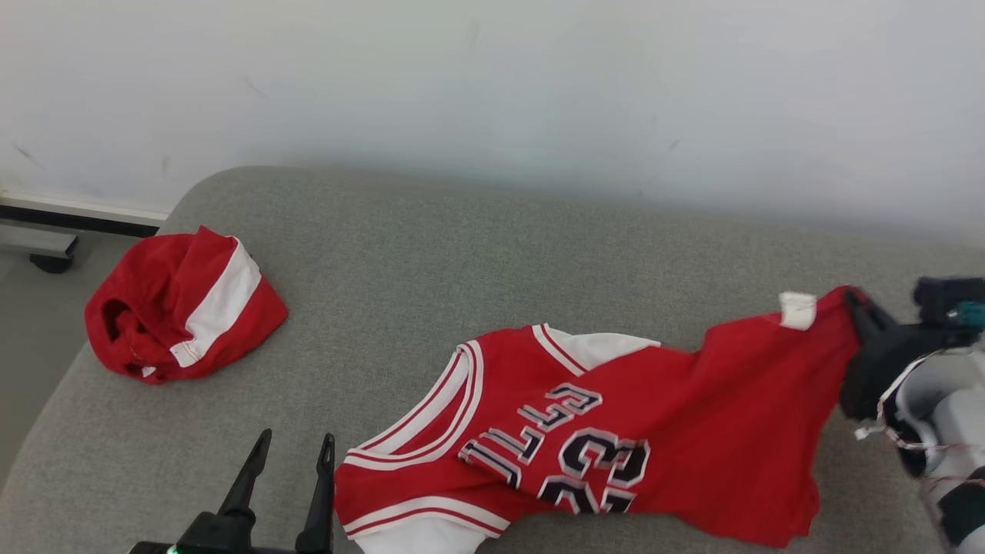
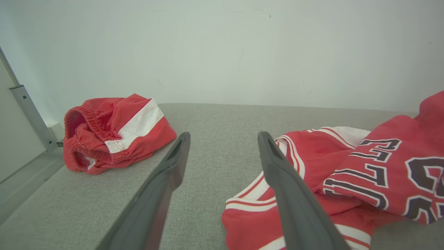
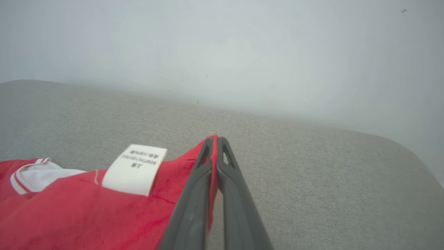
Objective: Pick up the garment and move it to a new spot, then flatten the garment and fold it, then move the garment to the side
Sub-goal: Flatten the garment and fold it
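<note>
The garment point(image 1: 677, 454) is a red jersey with white trim and dark numbers, spread crumpled across the grey cushion point(image 1: 462, 254). Its hem corner at the right is pinched in my right gripper point(image 1: 853, 296), which is shut on the cloth. In the right wrist view the red edge point(image 3: 194, 158) runs up between the closed fingers of the right gripper point(image 3: 215, 139), beside a white care label point(image 3: 133, 168). My left gripper point(image 1: 296, 442) stands open at the lower left, just left of the jersey's neckline. In the left wrist view the garment point(image 2: 364, 166) lies to the right of the open left gripper point(image 2: 223, 135).
A bundle of red shorts with a white stripe point(image 1: 181, 304) lies at the cushion's far left edge; it appears as the shorts point(image 2: 114, 130) in the left wrist view too. A pale wall point(image 1: 492, 92) rises behind the cushion. The floor drops off at the left point(image 1: 31, 323).
</note>
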{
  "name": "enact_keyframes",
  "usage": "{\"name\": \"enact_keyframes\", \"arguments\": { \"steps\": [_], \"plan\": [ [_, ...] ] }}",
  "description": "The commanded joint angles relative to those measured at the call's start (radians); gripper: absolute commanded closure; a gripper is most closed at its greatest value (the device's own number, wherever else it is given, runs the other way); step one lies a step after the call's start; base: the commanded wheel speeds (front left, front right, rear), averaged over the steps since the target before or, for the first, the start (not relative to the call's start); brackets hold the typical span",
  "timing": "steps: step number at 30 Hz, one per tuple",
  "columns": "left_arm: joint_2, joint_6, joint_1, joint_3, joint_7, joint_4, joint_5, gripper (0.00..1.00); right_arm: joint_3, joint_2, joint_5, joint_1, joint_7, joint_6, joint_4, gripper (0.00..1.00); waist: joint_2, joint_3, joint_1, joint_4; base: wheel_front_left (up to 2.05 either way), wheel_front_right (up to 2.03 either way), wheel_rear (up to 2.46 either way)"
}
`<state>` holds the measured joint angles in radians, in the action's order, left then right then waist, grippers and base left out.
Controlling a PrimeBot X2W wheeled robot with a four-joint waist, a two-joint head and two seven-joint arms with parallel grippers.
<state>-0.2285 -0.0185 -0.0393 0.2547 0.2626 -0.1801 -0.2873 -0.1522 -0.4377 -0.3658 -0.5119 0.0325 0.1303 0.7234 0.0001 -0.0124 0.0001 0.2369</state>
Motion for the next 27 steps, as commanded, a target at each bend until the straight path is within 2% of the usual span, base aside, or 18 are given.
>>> {"name": "enact_keyframes", "arguments": {
  "steps": [1,7,11,12,13,14,20,23,27],
  "plan": [
    [0.010,0.005,-0.013,-0.003,0.003,0.001,0.012,0.00,0.030,-0.033,0.006,-0.041,-0.008,0.001,0.023,1.00,-0.0001,0.012,-0.0001,0.002,0.00,0.00,0.00],
    [0.040,0.028,-0.042,-0.010,0.003,-0.002,0.033,0.00,0.147,-0.109,0.076,-0.190,-0.073,0.001,0.140,1.00,-0.0001,0.062,-0.0001,0.015,0.00,0.00,0.00],
    [0.062,0.043,-0.064,-0.018,0.003,-0.011,0.041,0.00,0.175,-0.097,0.141,-0.270,-0.136,0.001,0.214,1.00,-0.0001,0.094,-0.0001,0.021,0.00,0.00,0.00],
    [0.068,0.045,-0.069,-0.019,0.003,-0.013,0.046,0.00,0.173,-0.095,0.163,-0.283,-0.142,0.001,0.238,0.91,-0.0001,0.099,-0.0001,0.022,0.00,0.00,0.00],
    [0.073,0.050,-0.072,-0.021,0.003,-0.016,0.051,0.00,0.181,-0.087,0.169,-0.293,-0.145,0.001,0.264,0.58,-0.0001,0.101,-0.0001,0.023,0.00,0.00,0.00],
    [0.076,0.052,-0.073,-0.024,0.003,-0.020,0.054,0.00,0.186,-0.084,0.187,-0.305,-0.154,0.001,0.286,0.00,-0.0001,0.101,-0.0001,0.023,0.00,0.00,0.00],
    [0.090,0.069,-0.066,-0.041,0.003,-0.036,0.073,0.00,0.219,-0.073,0.249,-0.337,-0.247,0.001,0.341,0.00,-0.0001,0.072,-0.0001,0.005,0.00,0.00,0.00],
    [0.091,0.068,-0.048,-0.054,0.003,-0.039,0.081,0.00,0.242,-0.059,0.244,-0.319,-0.280,0.001,0.315,0.00,-0.0001,0.052,-0.0001,-0.011,0.00,0.00,0.00],
    [0.090,0.072,-0.027,-0.073,0.003,-0.035,0.088,0.00,0.222,-0.032,0.212,-0.234,-0.296,0.001,0.245,0.00,-0.0001,0.029,-0.0001,-0.038,0.00,0.00,0.00]
  ]
}}
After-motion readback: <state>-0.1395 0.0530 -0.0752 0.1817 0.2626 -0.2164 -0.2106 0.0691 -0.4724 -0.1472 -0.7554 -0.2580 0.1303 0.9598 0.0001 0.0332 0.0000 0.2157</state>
